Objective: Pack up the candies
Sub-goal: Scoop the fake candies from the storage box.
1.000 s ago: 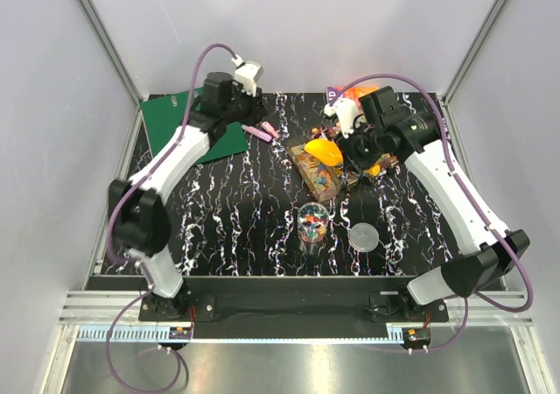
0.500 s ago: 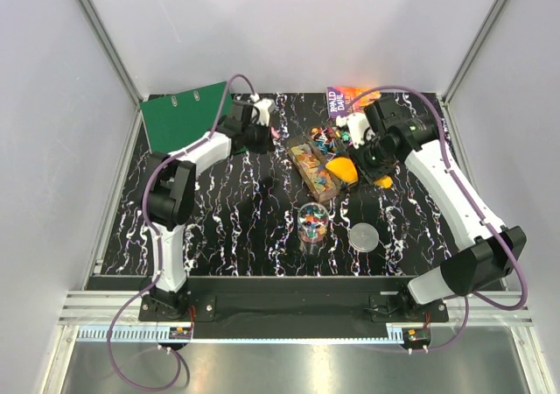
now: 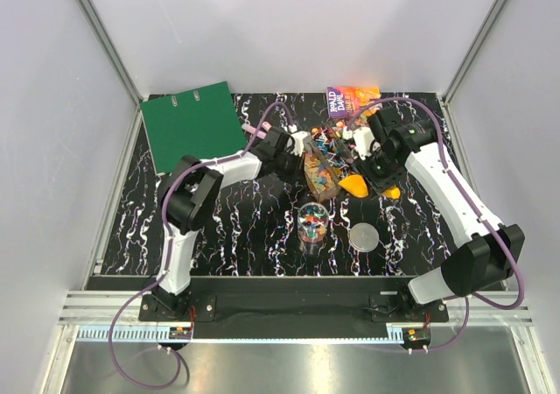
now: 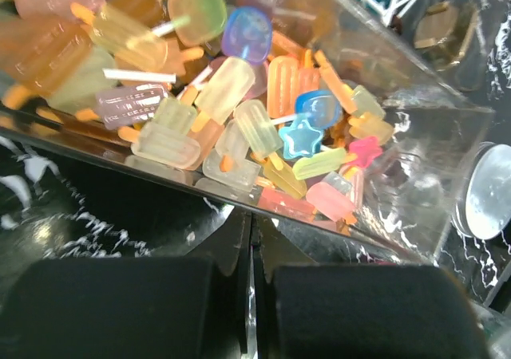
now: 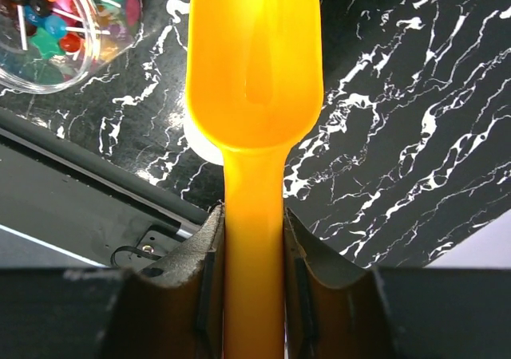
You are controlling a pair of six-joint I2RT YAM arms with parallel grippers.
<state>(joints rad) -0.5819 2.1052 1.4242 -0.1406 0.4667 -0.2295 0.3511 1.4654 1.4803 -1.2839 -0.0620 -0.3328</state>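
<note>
left end effector [image 4: 251, 251] shut beside clear tray [image 4: 419, 147] wall | right end effector [image 5: 254, 231] gripping empty scoop [image 5: 254, 80] | risk: tray tipping, candies [image 4: 255, 128] spilling

- Top view: bright, even light, sharp all over; soft shadows lie under the arms on the glossy worktop [image 3: 227, 228].
- Left wrist view: candies [image 4: 255, 128] crisp at centre, blurring toward 10 o'clock; glare streaks the clear box [image 4: 415, 151] at 3 o'clock; left jaws at 6 o'clock are dark, unfocused.
- Right wrist view: yellow scoop [image 5: 254, 56] sharp, softly sheened; right jaws at 6 o'clock dim.
</note>
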